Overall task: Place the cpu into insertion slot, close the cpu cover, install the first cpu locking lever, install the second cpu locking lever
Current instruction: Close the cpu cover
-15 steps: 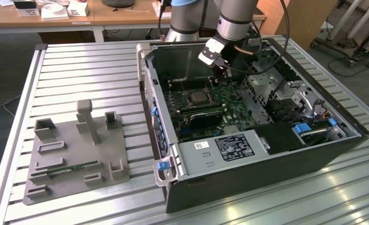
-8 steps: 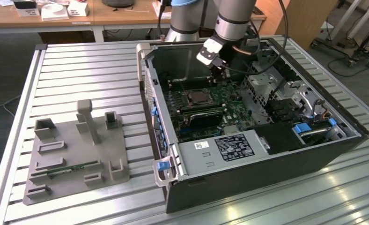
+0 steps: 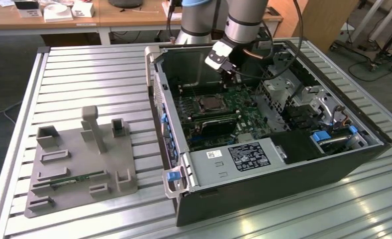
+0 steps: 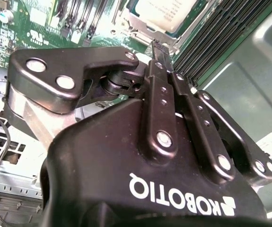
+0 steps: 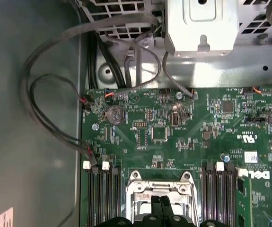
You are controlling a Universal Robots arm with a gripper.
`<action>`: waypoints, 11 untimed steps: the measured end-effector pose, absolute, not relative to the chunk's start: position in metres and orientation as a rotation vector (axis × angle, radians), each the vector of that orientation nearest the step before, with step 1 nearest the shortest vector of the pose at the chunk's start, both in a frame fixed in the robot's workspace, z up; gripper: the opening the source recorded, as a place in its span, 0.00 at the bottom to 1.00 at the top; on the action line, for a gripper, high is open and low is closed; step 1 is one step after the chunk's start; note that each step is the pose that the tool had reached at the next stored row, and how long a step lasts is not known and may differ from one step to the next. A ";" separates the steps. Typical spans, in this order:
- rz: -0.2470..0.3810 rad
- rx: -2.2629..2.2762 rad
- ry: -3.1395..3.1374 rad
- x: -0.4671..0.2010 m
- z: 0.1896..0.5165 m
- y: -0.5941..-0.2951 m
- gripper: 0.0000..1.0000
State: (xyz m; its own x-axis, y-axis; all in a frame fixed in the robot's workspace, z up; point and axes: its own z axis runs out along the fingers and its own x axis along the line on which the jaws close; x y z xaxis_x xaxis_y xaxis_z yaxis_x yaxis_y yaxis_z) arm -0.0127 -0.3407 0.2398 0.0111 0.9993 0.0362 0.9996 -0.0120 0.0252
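Gripper (image 5: 160, 201): you see fingers touching, nothing between.
Cpu (image 4: 166, 9): in insertion slot (image 5: 136, 188), cropped at edge.
Slot's middle: hidden behind gripper.

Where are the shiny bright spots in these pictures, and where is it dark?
Exterior view: white glare streaks on the metal table, and shade inside the computer case. Second wrist view: the cpu glares almost white, with glints on the gripper. First wrist view: the metal bracket shines, and the grey case panel is dim.
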 end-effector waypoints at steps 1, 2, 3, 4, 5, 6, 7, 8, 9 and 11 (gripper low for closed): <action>-0.068 -2.228 -2.203 -0.014 0.240 -0.341 0.11; -0.068 -2.228 -2.203 -0.015 0.240 -0.341 0.11; -0.068 -2.228 -2.203 -0.017 0.240 -0.341 0.11; -0.068 -2.228 -2.203 -0.018 0.240 -0.341 0.11; -0.068 -2.228 -2.203 -0.019 0.240 -0.341 0.11; -0.068 -2.228 -2.203 -0.020 0.240 -0.341 0.11; -0.068 -2.228 -2.203 -0.021 0.240 -0.341 0.11; -0.068 -2.228 -2.203 -0.023 0.240 -0.341 0.11; -0.068 -2.228 -2.203 -0.024 0.239 -0.341 0.11; -0.068 -2.228 -2.203 -0.027 0.239 -0.341 0.11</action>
